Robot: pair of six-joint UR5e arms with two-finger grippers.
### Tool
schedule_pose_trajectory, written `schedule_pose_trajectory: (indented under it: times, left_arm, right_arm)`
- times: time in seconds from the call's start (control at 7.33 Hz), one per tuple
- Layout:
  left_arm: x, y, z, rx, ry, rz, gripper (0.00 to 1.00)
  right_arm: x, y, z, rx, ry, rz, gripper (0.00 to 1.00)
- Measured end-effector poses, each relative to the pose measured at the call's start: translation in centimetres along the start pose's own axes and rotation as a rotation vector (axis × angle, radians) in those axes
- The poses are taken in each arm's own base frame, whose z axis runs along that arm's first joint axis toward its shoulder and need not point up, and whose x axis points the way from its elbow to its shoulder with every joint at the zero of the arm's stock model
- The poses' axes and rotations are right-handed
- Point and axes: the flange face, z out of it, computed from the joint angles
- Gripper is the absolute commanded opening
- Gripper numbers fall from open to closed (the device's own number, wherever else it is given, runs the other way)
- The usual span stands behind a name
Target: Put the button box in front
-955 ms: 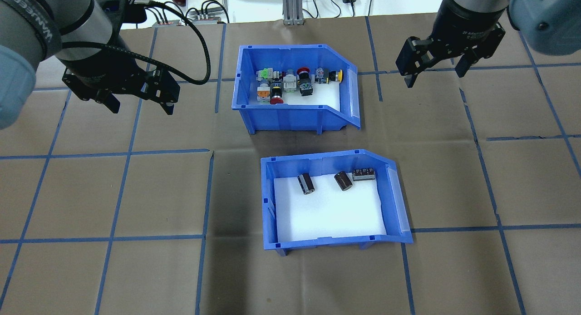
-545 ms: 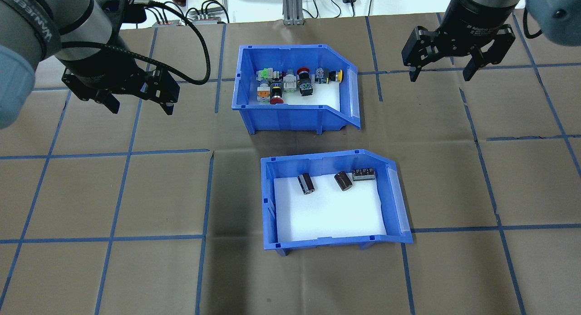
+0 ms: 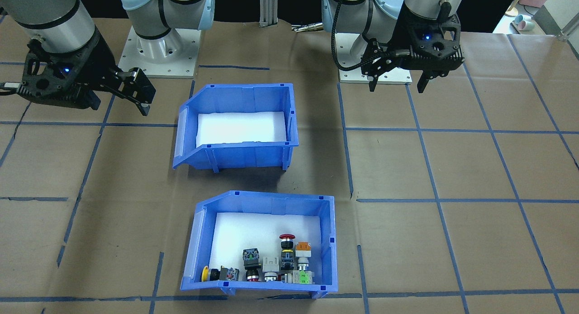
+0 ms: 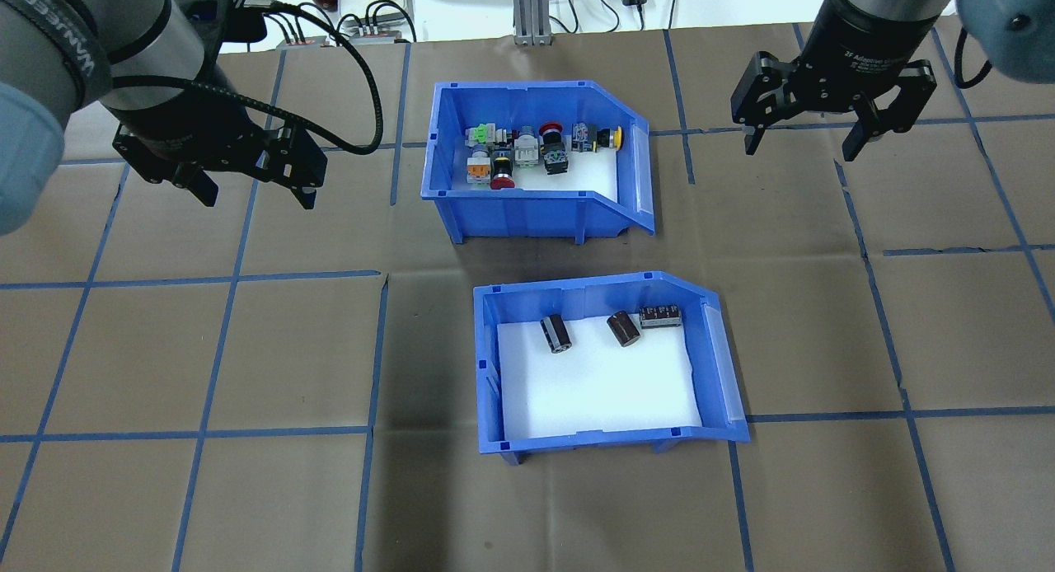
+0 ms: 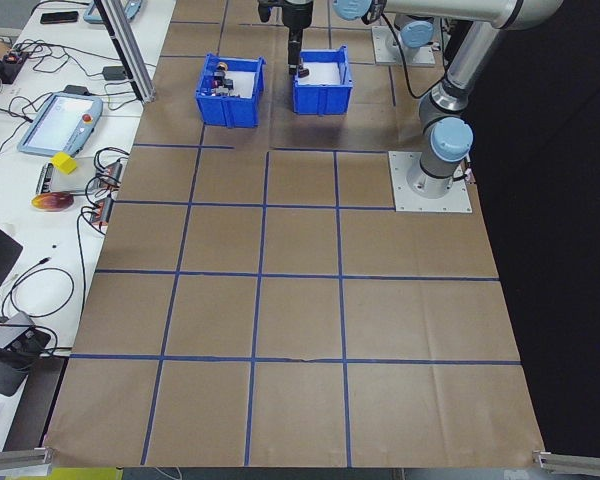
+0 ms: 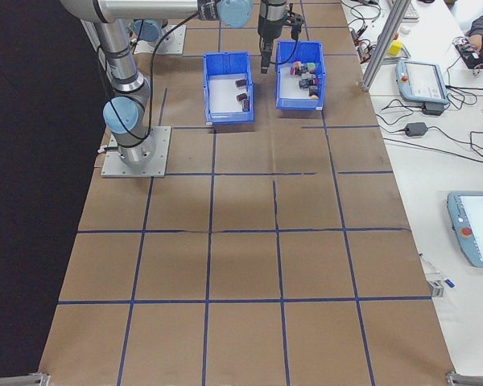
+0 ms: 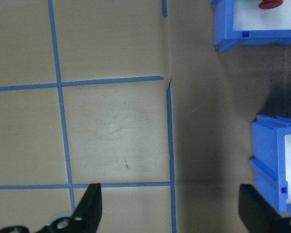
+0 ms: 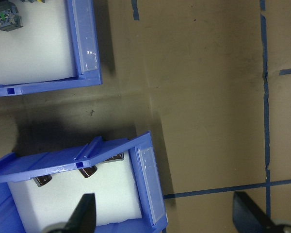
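The button box (image 4: 527, 213) is a blue bin with a sloped-cut side and several push-buttons (image 4: 527, 147) on white foam. It stands on the far half of the table, behind a similar bin. In the front-facing view the button box (image 3: 262, 196) is the nearer bin. My left gripper (image 4: 257, 194) hovers open to the left of it and holds nothing. To the right of the box my right gripper (image 4: 799, 150) also hangs open and empty. The left wrist view catches only a corner of the button box (image 7: 252, 34).
A second blue bin (image 4: 593, 442) with dark cylinders (image 4: 556, 335) sits on the robot's side of the button box, slightly to the right. Brown paper with a blue tape grid covers the table. Cables and tablets lie past the far edge.
My right gripper has shifted a little to the right and toward the robot and has turned slightly. The left gripper and both bins have not moved.
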Motion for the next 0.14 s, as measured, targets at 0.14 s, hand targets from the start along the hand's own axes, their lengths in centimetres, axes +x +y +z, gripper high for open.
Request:
schedule_pose_trajectory:
  times: [0.14]
  left_arm:
    - [-0.01,0.07,-0.06,0.0,-0.002,0.0,0.99]
  right_arm:
    - [0.0,-0.01,0.0,0.0,0.0,0.0,1.0]
